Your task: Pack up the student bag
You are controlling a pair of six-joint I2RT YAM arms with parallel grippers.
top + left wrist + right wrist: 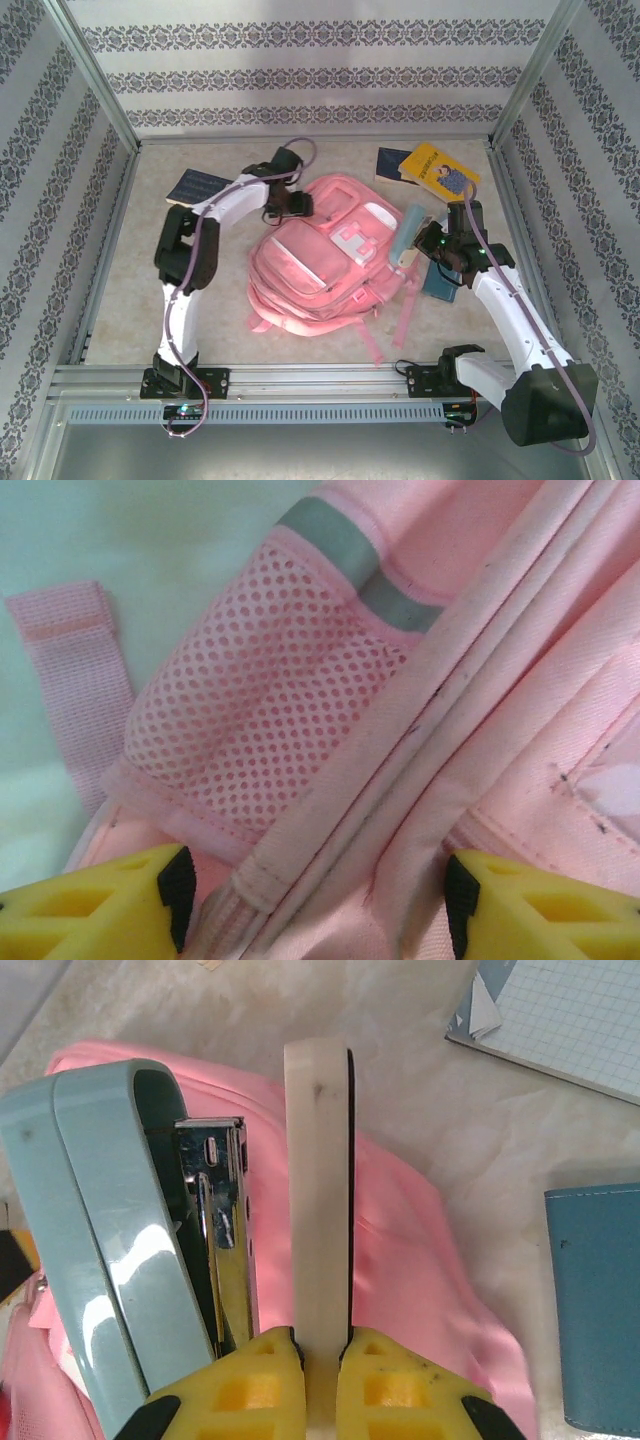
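student bag (300,272): woven pink fabric; stapler (95,1230): glossy teal

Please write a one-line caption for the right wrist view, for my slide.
Right gripper holds an opened light-blue stapler by its cream base over the pink student bag.

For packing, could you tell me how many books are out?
5: dark book back-left, yellow book back-right atop another dark book, grid notebook and teal book right of student bag, which may hide more.
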